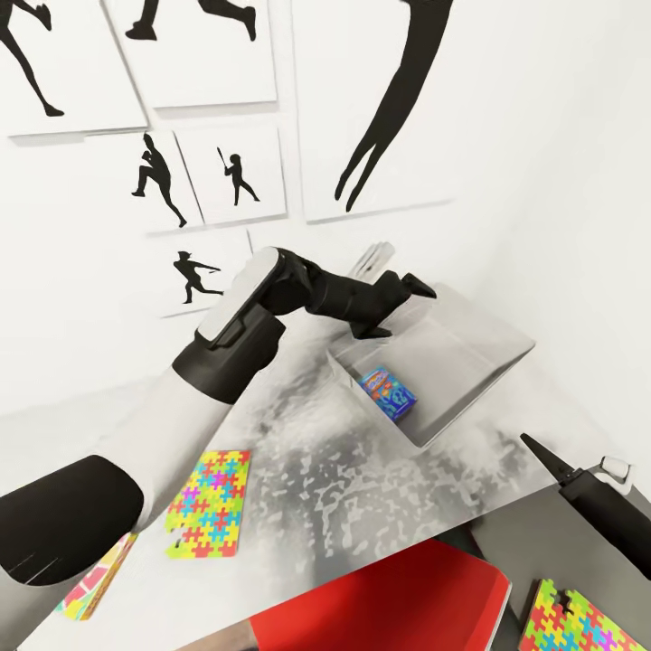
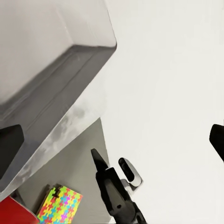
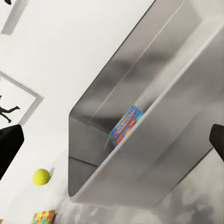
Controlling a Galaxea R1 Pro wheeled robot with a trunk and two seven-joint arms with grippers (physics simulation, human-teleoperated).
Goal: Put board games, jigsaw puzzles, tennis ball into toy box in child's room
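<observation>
Head view: the left arm reaches forward across the pale grey worktop (image 1: 362,479), its left tool (image 1: 411,294) held above the far rim of the toy box (image 1: 470,362); whether its fingers are released or clenched cannot be told here. A blue-printed board game (image 1: 387,391) stands tilted inside the toy box against the near wall. A jigsaw puzzle (image 1: 210,504) lies flat on the worktop near the left forearm, and a second jigsaw puzzle (image 1: 579,619) lies low at the right corner, beside a red seat (image 1: 389,601). The right tool (image 1: 551,457) hangs off the worktop's right edge, one pointed finger showing; its state cannot be told.

Left wrist view: the fingers (image 2: 9,149) stand wide apart at the frame edges, released, grasping nothing, over the toy box wall.

Right wrist view: the fingers (image 3: 9,147) are likewise spread, released. The board game leans inside the toy box; the tennis ball (image 3: 41,176) rests on the worktop just outside it.
</observation>
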